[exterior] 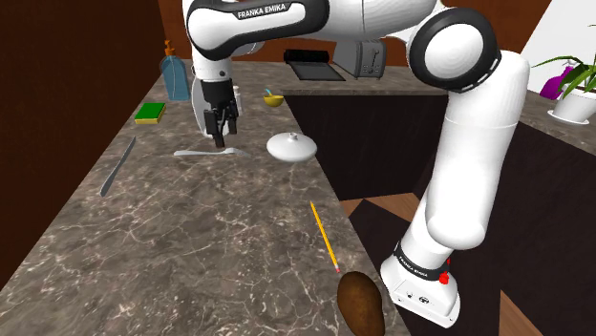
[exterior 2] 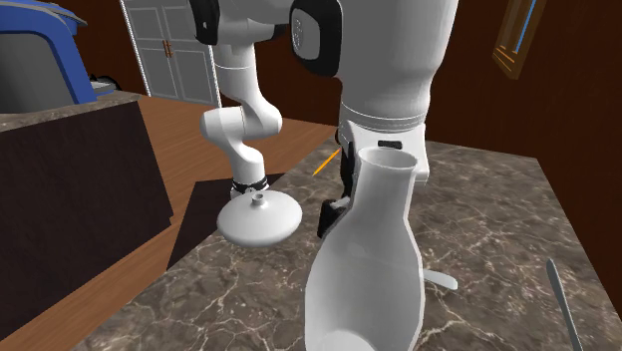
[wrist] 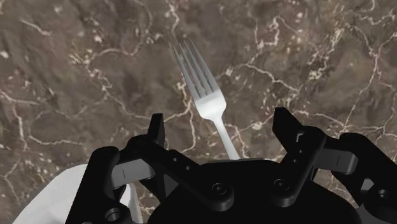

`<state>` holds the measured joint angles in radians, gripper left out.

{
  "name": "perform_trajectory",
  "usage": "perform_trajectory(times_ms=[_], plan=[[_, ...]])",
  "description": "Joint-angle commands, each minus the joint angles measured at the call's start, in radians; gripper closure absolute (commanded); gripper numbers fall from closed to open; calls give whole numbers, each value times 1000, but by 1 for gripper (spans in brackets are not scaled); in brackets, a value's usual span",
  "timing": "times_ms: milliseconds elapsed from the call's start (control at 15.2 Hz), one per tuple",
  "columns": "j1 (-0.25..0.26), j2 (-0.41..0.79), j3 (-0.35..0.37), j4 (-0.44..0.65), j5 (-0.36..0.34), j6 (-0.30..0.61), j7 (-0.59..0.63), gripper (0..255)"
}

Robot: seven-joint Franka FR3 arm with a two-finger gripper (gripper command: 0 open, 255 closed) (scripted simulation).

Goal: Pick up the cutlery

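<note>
We see the claw (exterior: 220,132) hanging low over the brown marbled tabletop (exterior: 191,248), its two fingers (wrist: 156,133) standing apart and holding nothing. The fork (exterior: 199,152) lies flat on the tabletop just below it; in the wrist view its handle runs between the fingers without touching them, and the tines point away from the claw. A white lid (exterior: 292,146) lies near the fork, on the shoulder view's right of it.

Home kitchen; dark marbled countertop (exterior: 191,248), toaster (exterior: 368,57) at the back, green-yellow sponge (exterior: 150,114), blue soap bottle (exterior: 176,78)
</note>
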<state>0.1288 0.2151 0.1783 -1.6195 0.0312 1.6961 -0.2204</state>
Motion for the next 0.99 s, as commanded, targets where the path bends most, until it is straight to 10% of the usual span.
perform_trajectory(times_ms=[0,528,594,924], plan=[[6,33,3,22,-5,11,0,0],[6,45,3,-50,-6,95,-3,0],[6,47,2,-47,-7,94,-3,255],[6,46,2,-46,-6,91,-3,255]])
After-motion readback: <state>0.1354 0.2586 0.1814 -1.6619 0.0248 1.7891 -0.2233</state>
